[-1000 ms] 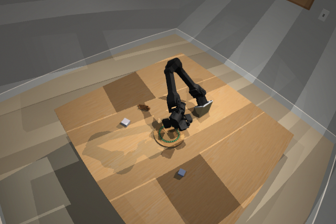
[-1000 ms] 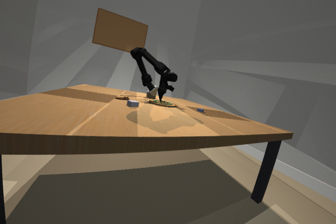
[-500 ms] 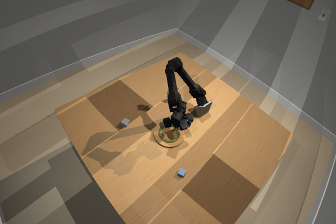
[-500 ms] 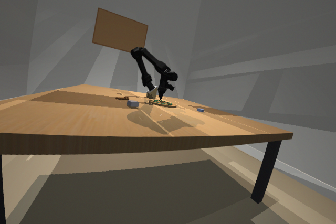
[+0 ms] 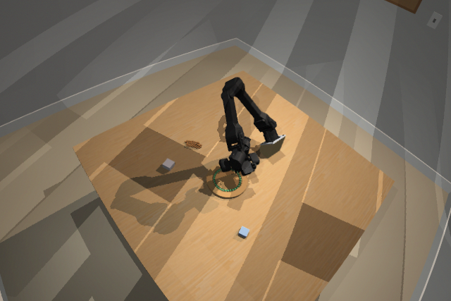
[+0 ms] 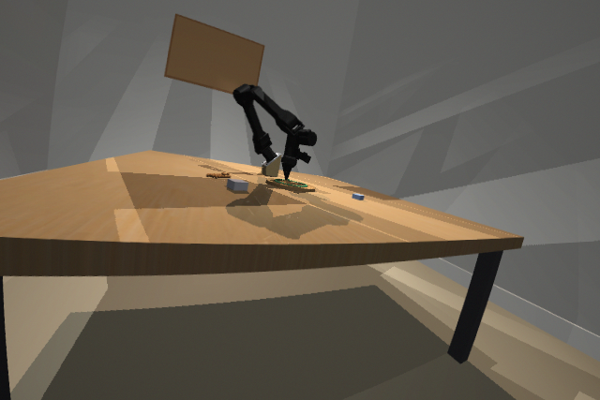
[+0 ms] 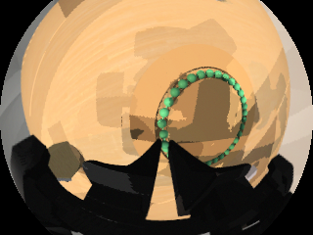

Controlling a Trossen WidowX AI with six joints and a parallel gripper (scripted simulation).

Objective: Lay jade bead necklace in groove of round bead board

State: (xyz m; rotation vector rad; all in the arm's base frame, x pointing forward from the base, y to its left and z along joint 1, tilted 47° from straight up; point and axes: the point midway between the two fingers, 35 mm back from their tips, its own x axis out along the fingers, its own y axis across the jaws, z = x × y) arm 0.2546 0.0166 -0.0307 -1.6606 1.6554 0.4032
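The jade bead necklace (image 5: 238,182) (image 6: 296,184) (image 7: 225,80) is a ring of green beads lying on the round wooden bead board (image 5: 227,193) (image 6: 301,188) (image 7: 207,112) near the middle of the table. My gripper (image 7: 164,143) (image 5: 225,170) (image 6: 286,176) is down at the board's near rim, fingers pointing straight down. The fingers are shut on the necklace at its edge. In the wrist view the beads run up from between the fingertips and curve round the board.
A brown bead pile (image 5: 192,144) (image 6: 217,174) lies left of the arm. A grey block (image 5: 168,163) (image 6: 237,185) sits further left, a blue block (image 5: 243,232) (image 6: 357,196) nearer the front. A grey wedge (image 5: 273,144) (image 6: 271,166) stands by the arm's base.
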